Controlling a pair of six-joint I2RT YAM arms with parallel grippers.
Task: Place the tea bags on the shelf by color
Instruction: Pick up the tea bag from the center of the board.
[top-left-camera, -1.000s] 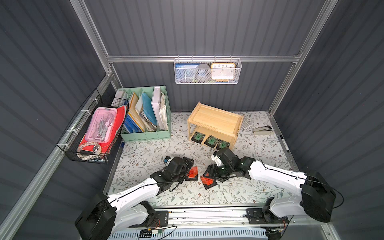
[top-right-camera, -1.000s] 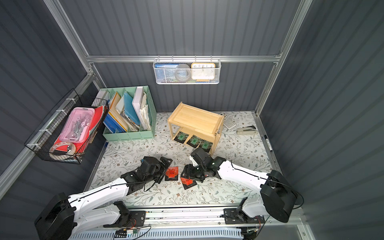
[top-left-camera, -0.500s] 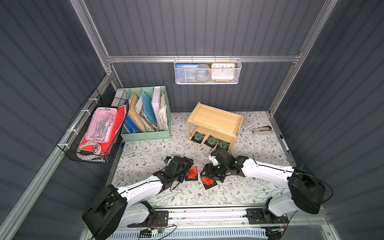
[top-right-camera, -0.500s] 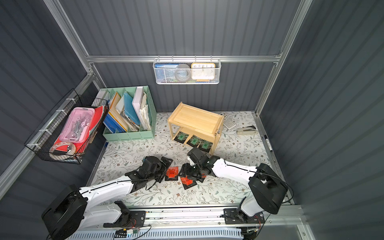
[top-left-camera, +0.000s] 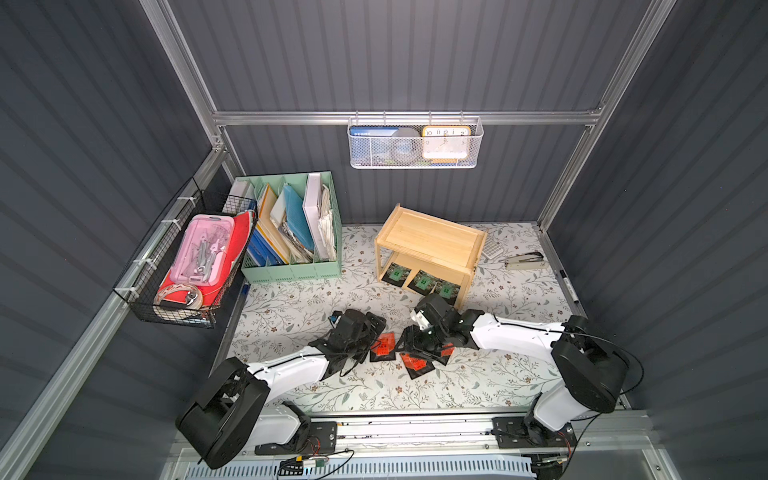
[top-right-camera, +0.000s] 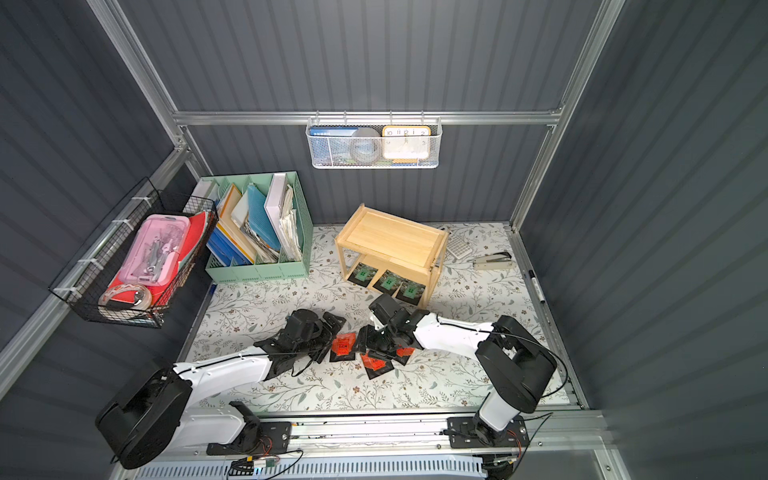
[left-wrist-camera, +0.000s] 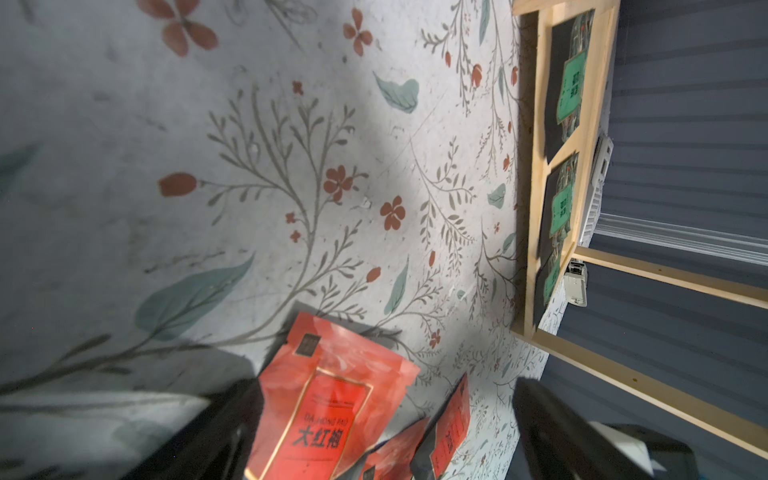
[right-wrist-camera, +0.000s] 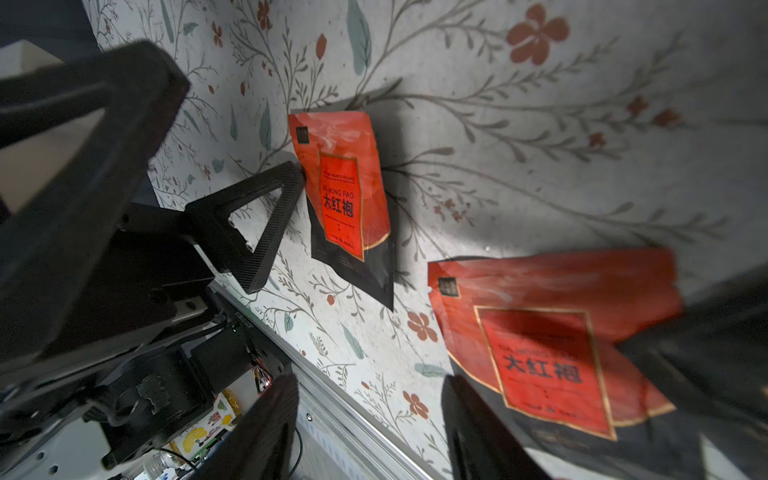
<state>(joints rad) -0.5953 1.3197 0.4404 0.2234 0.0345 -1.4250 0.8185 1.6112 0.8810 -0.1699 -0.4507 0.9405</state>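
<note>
The left gripper (left-wrist-camera: 386, 388) sits low over the floral mat (top-left-camera: 286, 316) with its jaws spread wide and nothing between them. One red tea bag (top-left-camera: 384, 348) lies flat on the mat just ahead of it, and in the right wrist view one black fingertip (right-wrist-camera: 291, 183) of this gripper touches that bag's edge. The right gripper (right-wrist-camera: 370, 380) hangs close by, facing the left one, its jaws partly apart and gripping nothing. A second red tea bag (top-left-camera: 417, 365) and a third red tea bag (top-left-camera: 445, 353) lie on the mat under and beside the right gripper. The two touch or overlap, and in both top views the third is partly hidden beneath the right wrist. The wooden shelf (top-left-camera: 430, 245) stands behind both grippers, turned at an angle to the back wall. Three green tea bags (top-left-camera: 423, 283) lie side by side on its lower tier, their front edges showing below the top tier. A mint-green file organizer (top-left-camera: 291, 270) full of folders stands to the shelf's left. A calculator (top-left-camera: 492, 249) and a stapler (top-left-camera: 524, 262) lie on the mat to the shelf's right, near the back wall.
</note>
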